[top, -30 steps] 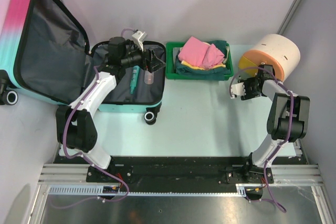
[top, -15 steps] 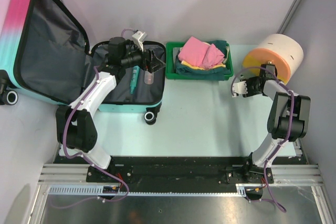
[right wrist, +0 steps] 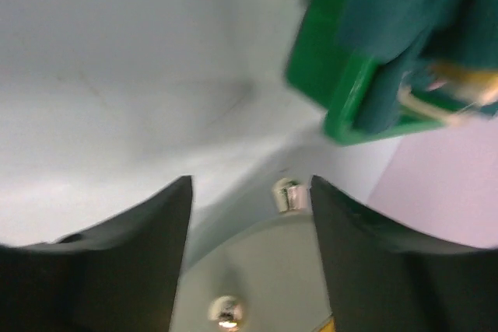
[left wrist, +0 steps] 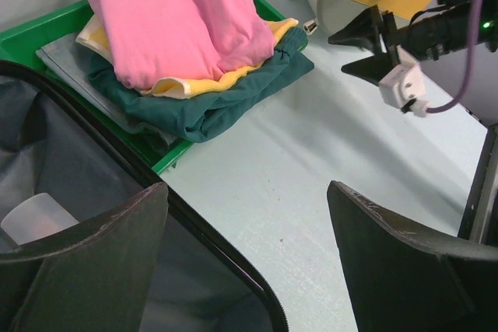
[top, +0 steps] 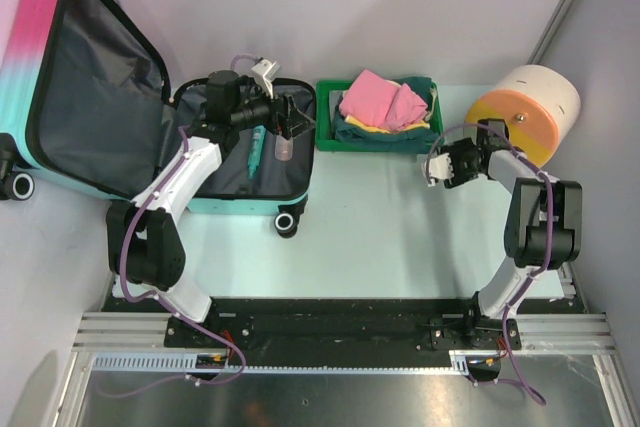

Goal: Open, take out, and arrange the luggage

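Observation:
The luggage (top: 75,77) lies open at the far left: its pink-to-teal lid stands up and its lower half (top: 215,172) lies flat, showing dark grey lining. A teal stick-shaped item (top: 257,150) and a small clear bottle (top: 283,147) lie inside. My left gripper (top: 290,117) hovers open and empty over the lower half's right rim; the left wrist view (left wrist: 247,192) shows the black zipper edge (left wrist: 210,246) below it. My right gripper (top: 445,162) is open and empty, just left of the white-and-orange cylinder (top: 525,107); the right wrist view (right wrist: 250,184) is blurred.
A green plastic tray (top: 325,137) with folded pink, yellow and teal clothes (top: 385,102) stands between the suitcase and the cylinder. The cylinder's grey face with metal studs (right wrist: 257,277) fills the space under my right fingers. Grey walls close in the left, back and right.
My right gripper has moved left, away from the cylinder and toward the tray. The cylinder has shifted slightly to the right. My left arm has not moved.

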Robot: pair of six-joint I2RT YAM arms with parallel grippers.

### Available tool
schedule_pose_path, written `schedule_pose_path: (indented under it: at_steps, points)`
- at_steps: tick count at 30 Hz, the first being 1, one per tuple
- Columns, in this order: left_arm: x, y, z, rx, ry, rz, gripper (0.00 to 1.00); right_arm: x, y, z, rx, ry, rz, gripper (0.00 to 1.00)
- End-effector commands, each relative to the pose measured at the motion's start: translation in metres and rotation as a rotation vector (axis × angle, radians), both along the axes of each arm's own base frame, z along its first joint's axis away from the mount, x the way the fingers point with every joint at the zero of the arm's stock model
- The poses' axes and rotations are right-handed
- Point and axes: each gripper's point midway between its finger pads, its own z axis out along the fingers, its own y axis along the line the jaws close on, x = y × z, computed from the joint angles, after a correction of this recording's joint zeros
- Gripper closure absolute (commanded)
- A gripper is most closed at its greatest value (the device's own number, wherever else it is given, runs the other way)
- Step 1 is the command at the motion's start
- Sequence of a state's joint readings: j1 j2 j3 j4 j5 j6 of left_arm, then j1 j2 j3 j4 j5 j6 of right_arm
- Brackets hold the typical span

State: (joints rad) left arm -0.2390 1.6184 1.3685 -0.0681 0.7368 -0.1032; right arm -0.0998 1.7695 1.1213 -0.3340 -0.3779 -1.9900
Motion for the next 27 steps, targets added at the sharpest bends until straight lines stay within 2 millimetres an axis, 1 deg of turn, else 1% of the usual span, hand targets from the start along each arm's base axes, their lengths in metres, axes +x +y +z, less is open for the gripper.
schedule_pose_path:
  at_steps: [1, 2, 3, 4, 5, 6, 7, 8, 9, 10, 12, 13, 14, 15, 16, 17, 18, 19, 20, 21, 22, 23, 27]
  points:
    - [-0.003, -0.001, 0.013, 0.012, -0.078, -0.036, 0.12, 0.000, 0.043, 0.089, 0.211, -0.104, 0.075, 0.26]
    - [-0.004, -0.001, 0.013, 0.013, -0.077, -0.037, 0.12, 0.000, 0.050, 0.118, 0.282, -0.138, 0.065, 0.23]
    - [-0.004, -0.001, 0.012, 0.015, -0.076, -0.039, 0.12, 0.000, 0.052, 0.131, 0.355, -0.125, 0.013, 0.22]
    - [-0.004, -0.002, 0.012, 0.015, -0.077, -0.041, 0.12, 0.002, 0.055, 0.150, 0.517, -0.085, -0.129, 0.22]
    - [-0.004, -0.003, 0.010, 0.016, -0.074, -0.044, 0.12, 0.004, 0.058, 0.167, 0.628, -0.059, -0.212, 0.22]
    - [-0.004, -0.004, 0.011, 0.014, -0.074, -0.045, 0.12, 0.016, 0.048, 0.204, 0.719, -0.096, -0.287, 0.22]
    - [-0.003, -0.004, 0.011, 0.014, -0.073, -0.044, 0.12, 0.019, 0.045, 0.219, 0.892, -0.021, -0.438, 0.22]
    - [-0.004, -0.005, 0.012, 0.012, -0.073, -0.047, 0.12, 0.023, 0.037, 0.233, 0.975, -0.006, -0.514, 0.23]
    - [-0.004, -0.006, 0.012, 0.013, -0.074, -0.050, 0.12, 0.034, 0.012, 0.265, 1.055, -0.053, -0.586, 0.23]
    - [-0.004, -0.007, 0.012, 0.011, -0.071, -0.055, 0.12, 0.035, 0.004, 0.275, 1.192, 0.002, -0.700, 0.23]
    - [-0.004, -0.010, 0.013, 0.009, -0.075, -0.059, 0.12, 0.038, -0.025, 0.294, 1.270, -0.036, -0.788, 0.27]
    - [-0.004, -0.011, 0.013, 0.006, -0.072, -0.064, 0.12, 0.039, -0.053, 0.303, 1.284, -0.078, -0.836, 0.28]
    - [-0.004, -0.012, 0.013, 0.004, -0.070, -0.068, 0.12, 0.039, -0.070, 0.305, 1.294, -0.106, -0.894, 0.30]
    - [-0.002, -0.012, 0.013, 0.001, -0.064, -0.067, 0.12, 0.036, -0.081, 0.302, 1.299, -0.093, -0.936, 0.31]
    - [-0.002, -0.013, 0.012, 0.001, -0.062, -0.070, 0.12, 0.032, -0.111, 0.306, 1.316, -0.113, -0.983, 0.31]
    - [-0.002, -0.014, 0.011, 0.001, -0.059, -0.071, 0.12, 0.029, -0.115, 0.304, 1.360, -0.060, -1.000, 0.28]
    - [-0.001, -0.014, 0.011, 0.000, -0.057, -0.071, 0.12, 0.022, -0.123, 0.296, 1.376, -0.010, -1.042, 0.26]
    - [-0.001, -0.014, 0.009, -0.001, -0.049, -0.070, 0.12, 0.016, -0.137, 0.305, 1.384, -0.019, -1.050, 0.25]
    - [-0.002, -0.015, 0.009, -0.002, -0.048, -0.069, 0.12, 0.018, -0.143, 0.292, 1.389, 0.030, -1.075, 0.18]
    - [-0.002, -0.015, 0.009, -0.004, -0.044, -0.070, 0.13, 0.014, -0.144, 0.282, 1.395, 0.086, -1.108, 0.14]
    - [-0.003, -0.015, 0.007, -0.005, -0.038, -0.073, 0.12, 0.013, -0.147, 0.279, 1.404, 0.107, -1.122, 0.11]
    - [-0.003, -0.015, 0.007, -0.004, -0.038, -0.073, 0.13, 0.016, -0.154, 0.275, 1.410, 0.115, -1.150, 0.09]
    - [-0.003, -0.014, 0.001, -0.002, -0.021, -0.066, 0.12, 0.019, -0.163, 0.252, 1.428, 0.159, -1.256, 0.10]
